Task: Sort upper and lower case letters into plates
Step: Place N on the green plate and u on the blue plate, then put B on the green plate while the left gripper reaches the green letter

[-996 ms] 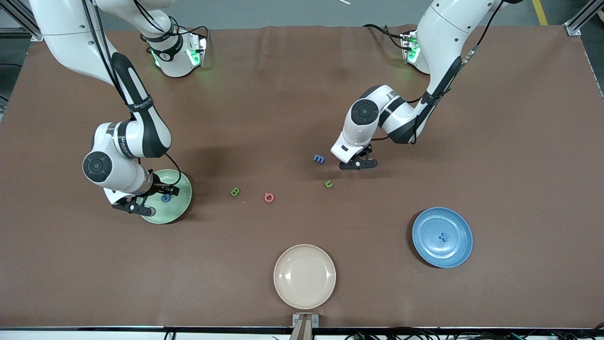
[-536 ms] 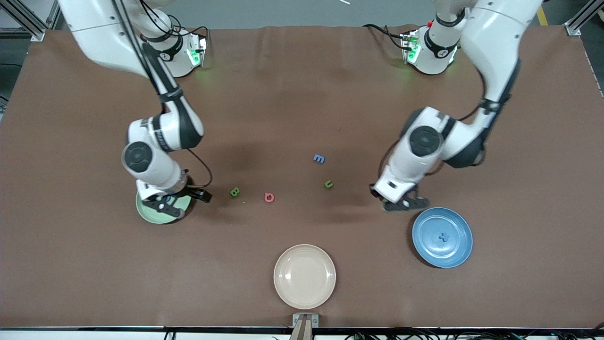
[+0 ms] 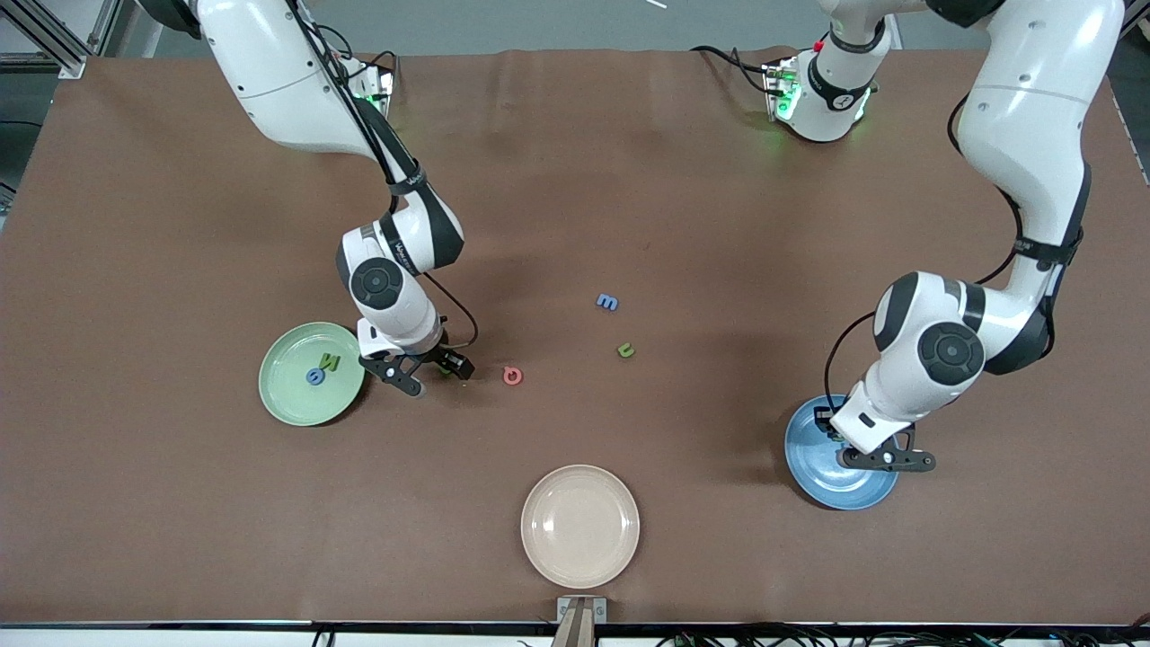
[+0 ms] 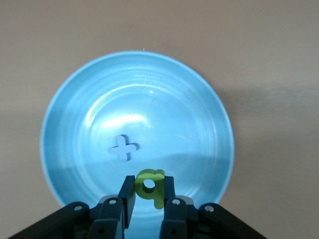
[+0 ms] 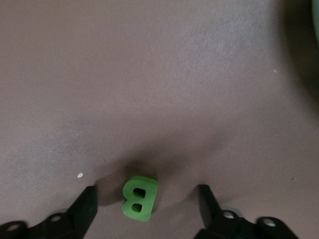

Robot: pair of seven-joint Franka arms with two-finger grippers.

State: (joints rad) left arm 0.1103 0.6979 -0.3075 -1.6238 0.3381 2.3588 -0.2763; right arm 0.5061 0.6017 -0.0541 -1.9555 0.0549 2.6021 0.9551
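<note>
My left gripper point(image 3: 885, 461) hangs over the blue plate point(image 3: 809, 476), shut on the green p point(image 4: 149, 185). In the left wrist view the blue x point(image 4: 123, 148) lies in the blue plate point(image 4: 199, 109) just past my left gripper point(image 4: 148, 193). My right gripper point(image 3: 429, 371) is open and low over the green B point(image 5: 139, 197), which sits between its fingers point(image 5: 83, 205) on the table. The pale green plate point(image 3: 287, 395) holds the blue G point(image 3: 314, 376) and the green N point(image 3: 331, 362). The pink-red Q point(image 3: 512, 376), blue m point(image 3: 607, 302) and green u point(image 3: 626, 350) lie on the table.
A cream-beige plate point(image 3: 579, 526) sits near the front edge at the table's middle. The Q lies close beside my right gripper, toward the left arm's end. The brown table point(image 3: 180, 503) stretches wide around the plates.
My left gripper moved from beside the m and u to over the blue plate. My right gripper moved off the pale green plate to the B, uncovering the N and G.
</note>
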